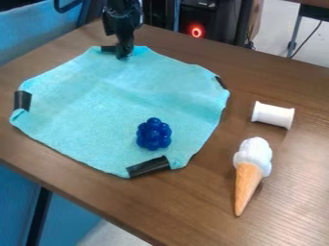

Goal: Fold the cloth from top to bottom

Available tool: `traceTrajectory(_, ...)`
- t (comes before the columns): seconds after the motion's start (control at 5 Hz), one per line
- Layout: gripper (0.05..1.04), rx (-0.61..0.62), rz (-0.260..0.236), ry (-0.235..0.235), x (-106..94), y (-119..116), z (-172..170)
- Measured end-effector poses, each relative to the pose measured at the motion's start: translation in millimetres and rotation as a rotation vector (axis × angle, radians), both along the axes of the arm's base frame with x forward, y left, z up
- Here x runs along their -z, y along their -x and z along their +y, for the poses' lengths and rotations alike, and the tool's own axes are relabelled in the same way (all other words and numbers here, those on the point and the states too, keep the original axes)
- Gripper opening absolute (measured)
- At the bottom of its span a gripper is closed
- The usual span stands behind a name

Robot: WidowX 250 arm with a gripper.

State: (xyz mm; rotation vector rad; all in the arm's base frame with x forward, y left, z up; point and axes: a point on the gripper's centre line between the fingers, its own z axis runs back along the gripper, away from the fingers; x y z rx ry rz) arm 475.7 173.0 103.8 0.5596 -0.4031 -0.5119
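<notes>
Cloth (96, 96) lies spread on surface (186, 202), blue cluster (153, 134) on it; jaws (122, 56) at far edge, can't tell if wide or narrow.

The top edge of the camera view crops the arm (120, 6). The gripper (122, 55) partly occludes the far black strip (107, 49); its grip on the cloth (122, 96) is indeterminate. The left, right and bottom edges truncate the table (193, 206).

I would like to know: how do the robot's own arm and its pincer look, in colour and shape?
The slim black robot arm has an uneven, blocky outline. It narrows downward to the small, dark black pincer. I cannot make out any markings.
</notes>
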Motion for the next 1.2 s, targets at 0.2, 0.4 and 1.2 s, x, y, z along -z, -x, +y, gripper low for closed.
traceTrajectory(0.2, 0.827, -0.013, 0.01, 0.004, 0.4, -0.2, 1.1)
traceTrajectory(0.4, 0.546, -0.009, 0.021, 0.021, 2.9, 0.7, -1.3)
traceTrajectory(1.2, 0.054, -0.015, -0.028, 0.171, -33.3, 6.7, -20.6)
